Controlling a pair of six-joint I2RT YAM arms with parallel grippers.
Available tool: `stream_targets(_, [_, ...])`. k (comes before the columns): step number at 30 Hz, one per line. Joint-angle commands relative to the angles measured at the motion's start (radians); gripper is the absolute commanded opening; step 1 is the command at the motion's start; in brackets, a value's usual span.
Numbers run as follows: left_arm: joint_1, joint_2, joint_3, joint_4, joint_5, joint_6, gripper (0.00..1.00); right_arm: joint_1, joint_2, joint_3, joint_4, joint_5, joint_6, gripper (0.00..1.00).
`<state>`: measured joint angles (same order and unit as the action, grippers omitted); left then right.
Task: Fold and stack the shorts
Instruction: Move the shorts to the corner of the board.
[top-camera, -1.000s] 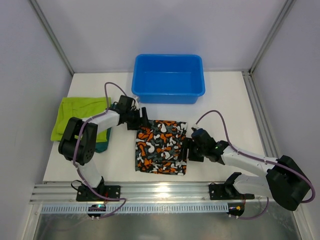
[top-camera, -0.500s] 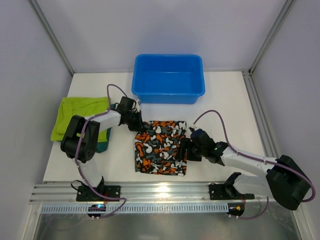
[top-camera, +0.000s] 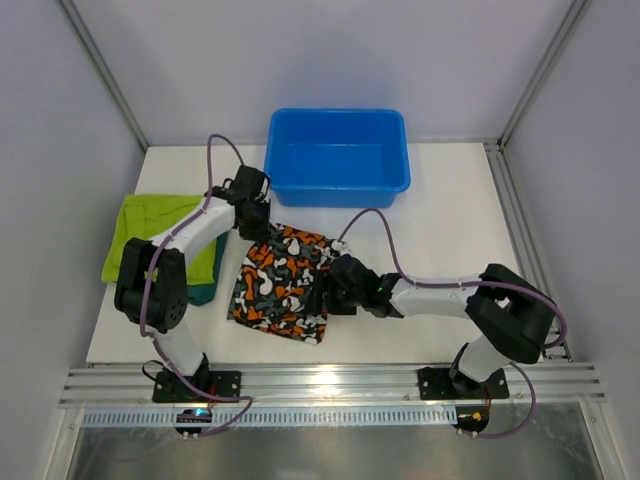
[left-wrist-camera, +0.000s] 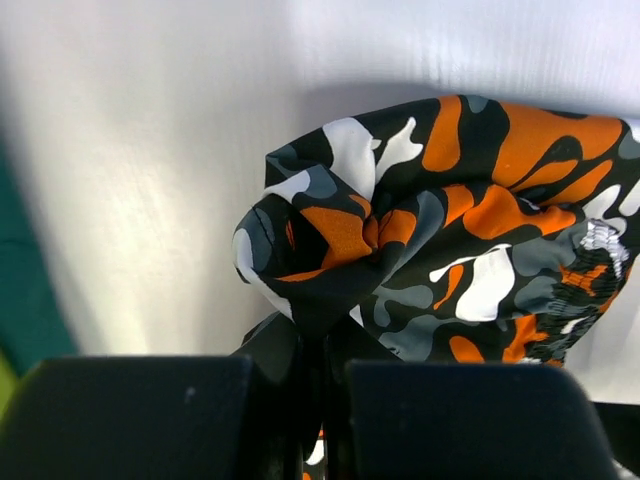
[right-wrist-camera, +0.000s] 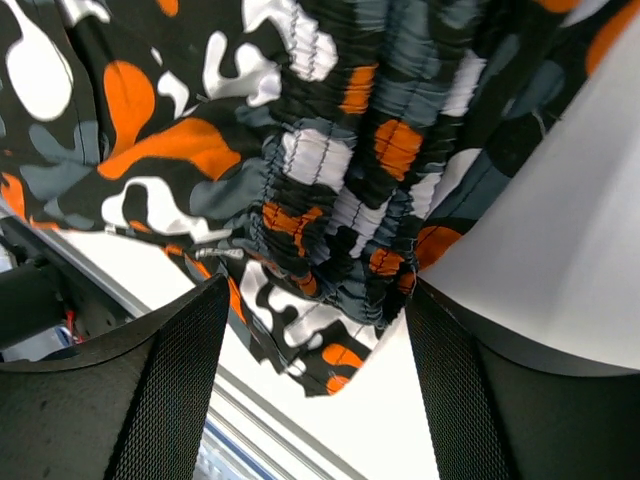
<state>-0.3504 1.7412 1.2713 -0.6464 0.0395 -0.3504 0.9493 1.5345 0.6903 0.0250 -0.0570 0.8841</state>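
The camouflage shorts (top-camera: 278, 285) lie folded and skewed on the white table, left of centre. My left gripper (top-camera: 256, 226) is shut on their far-left corner; in the left wrist view the bunched print cloth (left-wrist-camera: 450, 230) disappears between its closed black fingers (left-wrist-camera: 150, 420). My right gripper (top-camera: 325, 296) is open at the shorts' right edge. Its mesh pads (right-wrist-camera: 170, 400) stand wide on either side of the gathered waistband (right-wrist-camera: 330, 210). The lime shorts (top-camera: 150, 232) lie folded at the left edge on top of the teal shorts (top-camera: 206, 293).
A blue plastic tub (top-camera: 337, 185) stands at the back centre, just behind my left gripper. The metal rail (top-camera: 330, 385) runs along the near edge. Grey walls close the left, right and back sides.
My left gripper has shut on the corner of the camouflage shorts and pulled them left, turning them askew. The right gripper has followed to the left, staying open.
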Motion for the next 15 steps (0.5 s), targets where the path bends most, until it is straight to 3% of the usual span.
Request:
stream_targets(1, [0.022, -0.062, 0.092, -0.145, -0.128, 0.082, 0.00, 0.037, 0.099, 0.106, 0.131, 0.029, 0.026, 0.74])
stream_targets(15, [0.148, -0.011, 0.312, -0.378, -0.355, 0.188, 0.00, 0.046, 0.469, 0.475, 0.298, -0.112, -0.037, 0.68])
